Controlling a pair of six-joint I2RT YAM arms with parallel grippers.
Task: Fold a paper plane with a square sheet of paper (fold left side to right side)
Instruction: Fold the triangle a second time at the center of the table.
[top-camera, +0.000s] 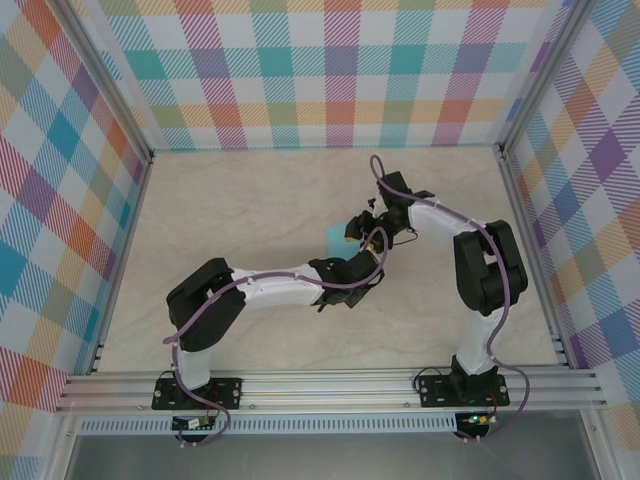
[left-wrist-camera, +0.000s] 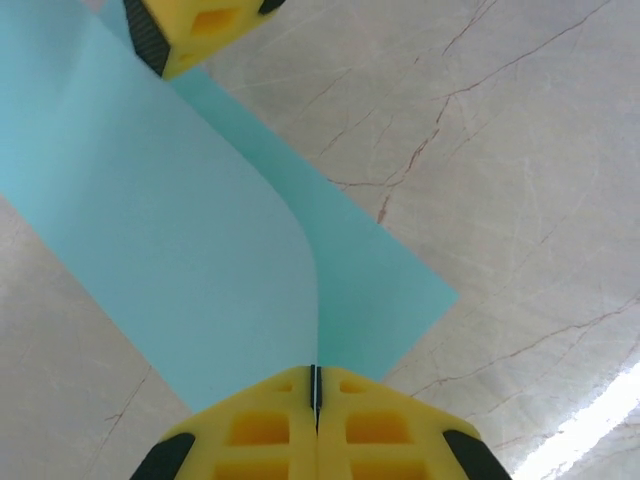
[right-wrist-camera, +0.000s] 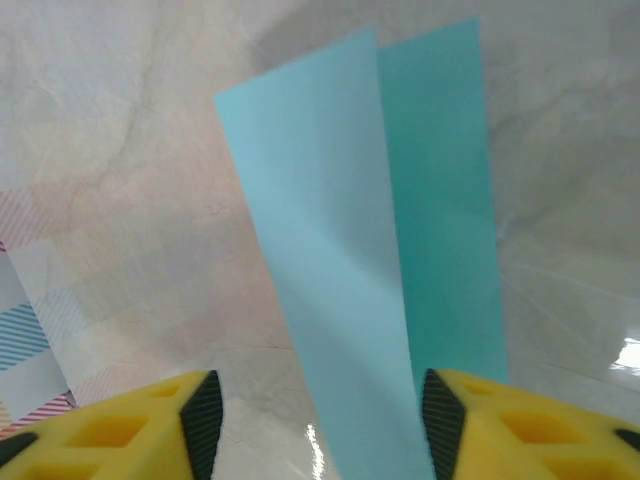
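While one turquoise square sheet of paper (left-wrist-camera: 180, 240) lies partly folded over itself on the marbled desk (left-wrist-camera: 520, 150), two pincers flank it: the left pincer (left-wrist-camera: 316, 390) is clamped tight on its curled edge, and the right pincer (right-wrist-camera: 318, 430) stands with its jaws apart astride the sheet.

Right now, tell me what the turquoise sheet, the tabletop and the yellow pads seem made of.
Sheet: thin matte paper; it curls over without cracking.
Tabletop: marble-look, glossy; veins and glare, possibly laminate.
Pads: yellow, likely moulded plastic or rubber, with hollow pockets.
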